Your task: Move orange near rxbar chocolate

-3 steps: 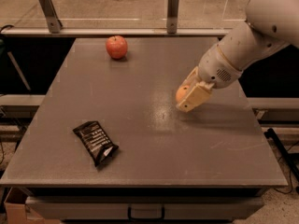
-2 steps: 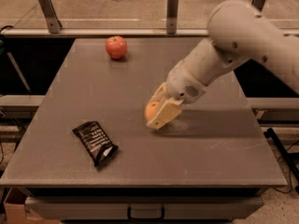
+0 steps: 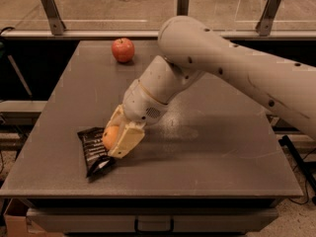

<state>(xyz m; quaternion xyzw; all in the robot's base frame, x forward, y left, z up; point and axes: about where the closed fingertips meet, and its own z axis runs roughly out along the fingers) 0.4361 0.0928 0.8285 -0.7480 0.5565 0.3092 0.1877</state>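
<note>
My gripper (image 3: 117,138) is low over the front left of the table and opening around the orange (image 3: 109,137), which shows as a bright orange patch between the cream fingers (image 3: 127,138). The rxbar chocolate (image 3: 94,151), a flat black wrapper with crimped ends, lies on the table just left of and under the gripper. The orange is right beside the wrapper's right edge, partly over it. I cannot tell whether the orange rests on the table.
A red apple (image 3: 123,50) sits at the back left of the grey table (image 3: 207,157). My arm (image 3: 222,68) stretches from the right across the table's middle. Metal rail posts (image 3: 51,10) stand behind the far edge.
My gripper has carried the orange from the right middle of the table leftward and forward, down to the black wrapper. The apple has not moved, but the wrapper has turned a little.
</note>
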